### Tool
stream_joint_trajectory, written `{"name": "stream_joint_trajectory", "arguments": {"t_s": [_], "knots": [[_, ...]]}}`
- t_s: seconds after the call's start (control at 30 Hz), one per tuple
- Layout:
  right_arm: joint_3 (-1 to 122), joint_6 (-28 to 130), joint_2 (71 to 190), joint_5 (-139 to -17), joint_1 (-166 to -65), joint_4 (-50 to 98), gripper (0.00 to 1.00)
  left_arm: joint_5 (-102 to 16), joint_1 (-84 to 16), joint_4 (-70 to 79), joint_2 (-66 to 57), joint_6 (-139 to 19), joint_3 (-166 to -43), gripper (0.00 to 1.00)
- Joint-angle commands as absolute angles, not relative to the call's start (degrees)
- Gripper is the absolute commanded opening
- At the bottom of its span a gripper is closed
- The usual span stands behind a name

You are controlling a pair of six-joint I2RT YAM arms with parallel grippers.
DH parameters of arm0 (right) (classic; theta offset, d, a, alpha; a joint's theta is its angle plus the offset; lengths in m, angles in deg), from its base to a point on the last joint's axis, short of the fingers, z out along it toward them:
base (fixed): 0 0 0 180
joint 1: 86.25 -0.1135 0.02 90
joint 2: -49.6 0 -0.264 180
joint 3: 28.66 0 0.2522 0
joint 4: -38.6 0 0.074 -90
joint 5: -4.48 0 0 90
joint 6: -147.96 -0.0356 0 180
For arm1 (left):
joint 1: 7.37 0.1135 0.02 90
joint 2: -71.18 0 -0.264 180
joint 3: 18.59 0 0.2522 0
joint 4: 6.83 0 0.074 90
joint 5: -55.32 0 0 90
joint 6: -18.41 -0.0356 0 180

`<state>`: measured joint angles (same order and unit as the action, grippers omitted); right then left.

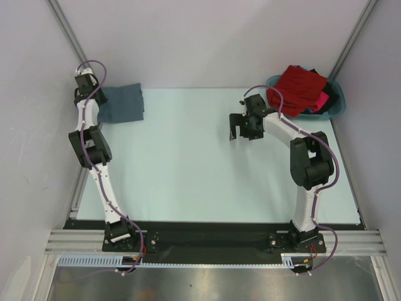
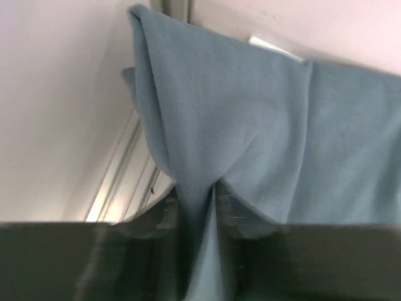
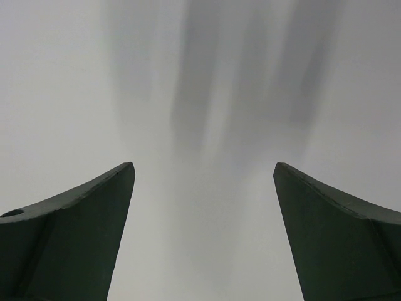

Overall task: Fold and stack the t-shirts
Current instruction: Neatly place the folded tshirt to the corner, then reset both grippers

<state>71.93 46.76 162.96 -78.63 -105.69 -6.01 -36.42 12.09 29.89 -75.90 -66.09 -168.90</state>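
Note:
A folded slate-grey t-shirt (image 1: 125, 103) lies at the table's far left corner. My left gripper (image 1: 99, 99) is at its left edge. In the left wrist view the grey t-shirt (image 2: 250, 113) is drawn up into a peak, and a fold of it runs down between the nearly closed fingers of the left gripper (image 2: 216, 194). A small white label (image 2: 269, 45) shows at the cloth's top edge. My right gripper (image 1: 233, 128) hangs open over the bare table mid-right, nothing between its fingers (image 3: 94, 213). A red t-shirt (image 1: 301, 88) is heaped at the far right, with pink (image 1: 322, 100) and dark cloth (image 1: 332, 91) beside it.
The red, pink and dark shirts sit in a teal basin (image 1: 338, 108) at the far right corner. White walls and aluminium frame posts (image 1: 66, 28) close in the back and sides. The pale table top (image 1: 188, 163) stretches between the two arms.

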Motion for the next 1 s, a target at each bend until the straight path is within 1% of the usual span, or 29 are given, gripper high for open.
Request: {"name": "stream_joint_trajectory", "arguments": {"t_s": [0.0, 0.03, 0.07, 0.1, 0.17, 0.3, 0.37, 0.47, 0.5, 0.53, 0.57, 0.63, 0.7, 0.73, 0.77, 0.8, 0.87, 0.9, 0.97], "knots": [[74.75, 46.27, 163.59, -77.96, -106.38, -6.8, 1.0, -33.54, 12.49, 23.11, -76.12, -67.55, -171.74, 0.33], [74.83, 46.36, 163.68, -77.88, -106.47, -6.8, 1.0, -33.45, 12.4, 22.67, -76.04, -67.37, -171.65, 0.44], [74.84, 46.27, 163.85, -77.88, -106.64, -6.71, 1.0, -33.28, 12.4, 22.32, -75.86, -67.28, -171.48, 0.63], [74.92, 46.18, 163.94, -77.79, -106.73, -6.89, 1.0, -33.1, 12.4, 21.96, -75.16, -67.28, -170.35, 0.67], [75.01, 46.09, 164.2, -77.26, -106.82, -6.71, 1.0, -33.01, 12.32, 19.6, -73.58, -67.63, -168.15, 0.7], [74.92, 45.66, 164.56, -76.3, -107.34, -6.27, 1.0, -31.61, 10.73, 16.25, -66.82, -69.21, -161.21, 0.71], [74.4, 45.57, 164.29, -75.95, -107.78, -6.01, 1.0, -32.39, 9.16, 14.84, -64.36, -70.01, -159.53, 0.72], [73.52, 45.3, 163.42, -75.42, -108.4, -5.05, 1.0, -33.45, 5.82, 16.77, -59.7, -70.45, -159.18, 0.72], [72.65, 45.22, 163.07, -75.24, -108.57, -4.43, 1.0, -33.45, 4.77, 17.12, -58.38, -70.01, -158.48, 0.77], [72.2, 45.13, 162.19, -75.15, -108.49, -4.17, 1.0, -33.62, 2.58, 17.39, -55.32, -69.22, -157.6, 0.95], [71.68, 45.04, 161.66, -75.24, -108.58, -3.9, 1.0, -34.23, 1.43, 17.83, -54.25, -67.82, -157.07, 1.0], [70.18, 44.95, 160.34, -75.15, -108.49, -3.46, 1.0, -41.66, -1.55, 20.1, -52.14, -66.15, -156.45, 1.0], [69.04, 45.3, 158.06, -75.24, -108.58, -3.03, 1.0, -42.5, -3.76, 21.78, -49.06, -62.46, -155.23, 1.0], [67.73, 45.39, 157.27, -75.33, -108.58, -2.94, 1.0, -42.59, -6.38, 23.26, -47.83, -62.28, -154.17, 1.0], [67.19, 45.56, 155.69, -75.5, -108.49, -2.93, 1.0, -40.15, -7.97, 23.45, -44.08, -62.01, -152.42, 1.0], [66.41, 45.48, 154.9, -75.5, -108.49, -2.59, 1.0, -39.17, -9.99, 23.37, -42.13, -62.71, -147.88, 1.0], [64.22, 45.57, 153.14, -75.59, -108.4, -2.15, 1.0, -35.49, -15.0, 22.66, -37.91, -62.98, -142.67, 1.0], [63.42, 45.57, 151.74, -75.59, -108.4, -1.71, 1.0, -34.86, -17.8, 22.05, -33.89, -63.15, -137.86, 1.0], [61.31, 45.57, 150.15, -75.77, -108.49, -1.44, 1.0, -32.68, -20.19, 22.22, -30.61, -61.32, -133.18, 1.0]]}}
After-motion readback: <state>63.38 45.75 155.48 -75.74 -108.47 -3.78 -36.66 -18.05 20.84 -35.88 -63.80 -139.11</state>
